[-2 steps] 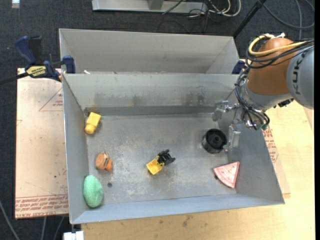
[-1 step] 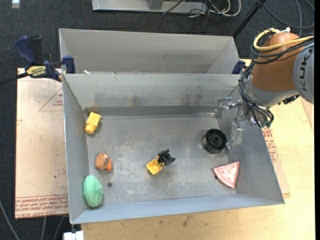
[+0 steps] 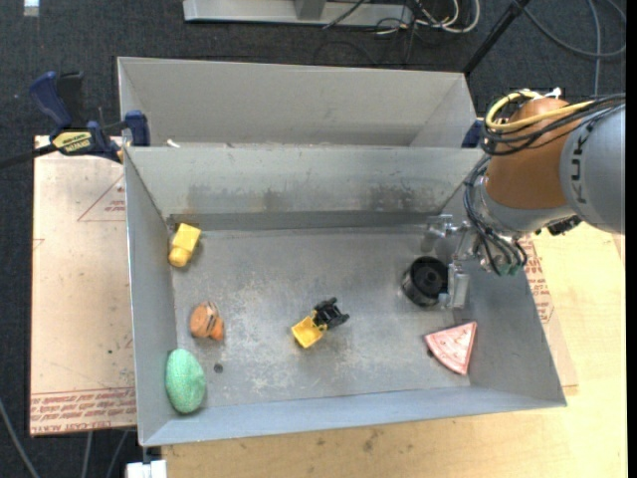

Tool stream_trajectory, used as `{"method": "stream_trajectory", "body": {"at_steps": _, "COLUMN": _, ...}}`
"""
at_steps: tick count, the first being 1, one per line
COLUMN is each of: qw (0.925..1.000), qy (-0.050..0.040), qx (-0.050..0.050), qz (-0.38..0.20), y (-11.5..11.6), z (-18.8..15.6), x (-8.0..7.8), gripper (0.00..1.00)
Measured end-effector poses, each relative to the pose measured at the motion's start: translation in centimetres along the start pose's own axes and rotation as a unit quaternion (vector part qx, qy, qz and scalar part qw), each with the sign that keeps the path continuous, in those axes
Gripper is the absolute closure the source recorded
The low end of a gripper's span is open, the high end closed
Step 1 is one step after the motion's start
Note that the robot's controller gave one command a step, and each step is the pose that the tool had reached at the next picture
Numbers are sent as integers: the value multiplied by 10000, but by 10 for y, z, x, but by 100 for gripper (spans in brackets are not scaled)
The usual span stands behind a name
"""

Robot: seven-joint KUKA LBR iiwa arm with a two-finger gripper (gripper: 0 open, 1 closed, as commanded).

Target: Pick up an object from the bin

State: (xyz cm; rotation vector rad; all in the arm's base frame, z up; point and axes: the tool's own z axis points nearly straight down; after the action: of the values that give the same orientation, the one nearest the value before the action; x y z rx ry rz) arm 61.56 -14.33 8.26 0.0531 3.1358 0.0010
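Rightward, mid-frame in grey bin (image 3: 299,182): end effector (image 3: 456,265) just beside black round object (image 3: 426,281), above pink wedge (image 3: 453,348); open or closed undeterminable.

Yellow block (image 3: 184,244), orange lump (image 3: 206,321), green oval (image 3: 185,379), yellow-black toy (image 3: 318,324), black disc (image 3: 426,280), pink wedge (image 3: 453,347); grey bin (image 3: 299,182).

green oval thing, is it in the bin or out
In: the green oval thing lies on the floor of the bin, in its near left corner, inside the walls.
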Motion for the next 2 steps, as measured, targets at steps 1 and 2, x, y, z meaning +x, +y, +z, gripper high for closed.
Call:
{"method": "stream_trajectory", "body": {"at_steps": 1, "qw": 10000, "qy": 8, "qx": 2, "qz": 83, "y": -1, "z": 12, "x": 4, "gripper": 100}}
{"method": "stream_trajectory", "body": {"at_steps": 2, "qw": 10000, "qy": 11, "qx": 2, "qz": 81, "y": -1, "z": 12, "x": 4, "gripper": 100}}
